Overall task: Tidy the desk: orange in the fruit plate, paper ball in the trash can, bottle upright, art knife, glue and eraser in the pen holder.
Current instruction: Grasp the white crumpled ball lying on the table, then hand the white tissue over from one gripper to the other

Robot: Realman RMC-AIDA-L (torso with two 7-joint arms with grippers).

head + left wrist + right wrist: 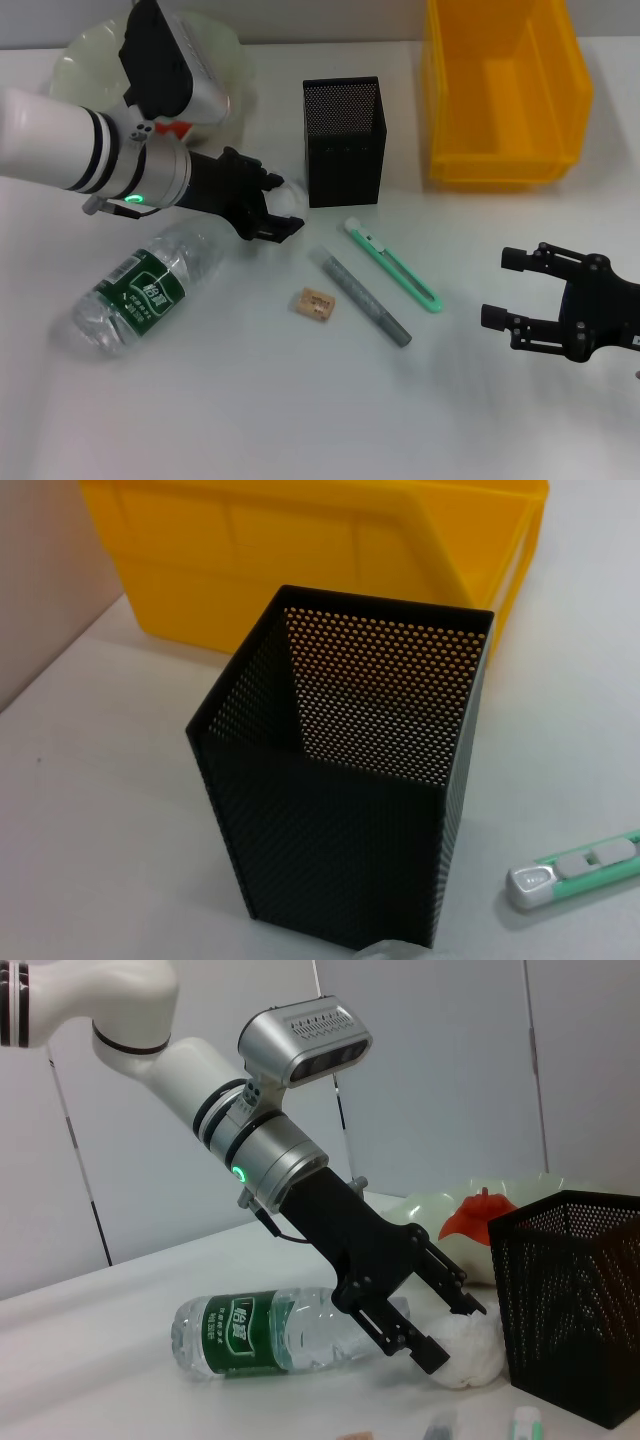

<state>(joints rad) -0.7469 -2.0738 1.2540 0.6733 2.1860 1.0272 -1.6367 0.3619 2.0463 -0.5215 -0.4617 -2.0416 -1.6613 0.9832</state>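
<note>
My left gripper (pixel 283 205) is open, its fingers either side of the white paper ball (pixel 291 201), just left of the black mesh pen holder (pixel 345 140). In the right wrist view the ball (pixel 472 1348) lies on the table between those fingers (pixel 425 1352). The clear bottle (pixel 135 292) with a green label lies on its side at front left. The green art knife (pixel 395 265), grey glue stick (pixel 362 299) and tan eraser (pixel 315 303) lie in the middle. The orange (pixel 478 1216) sits in the pale fruit plate (pixel 232 55). My right gripper (pixel 522 292) hovers open at front right.
The yellow trash bin (pixel 500 150) stands at back right, close behind the pen holder (pixel 340 800) in the left wrist view, where the knife's tip (pixel 575 872) also shows. My left arm crosses over the plate and hides most of the orange in the head view.
</note>
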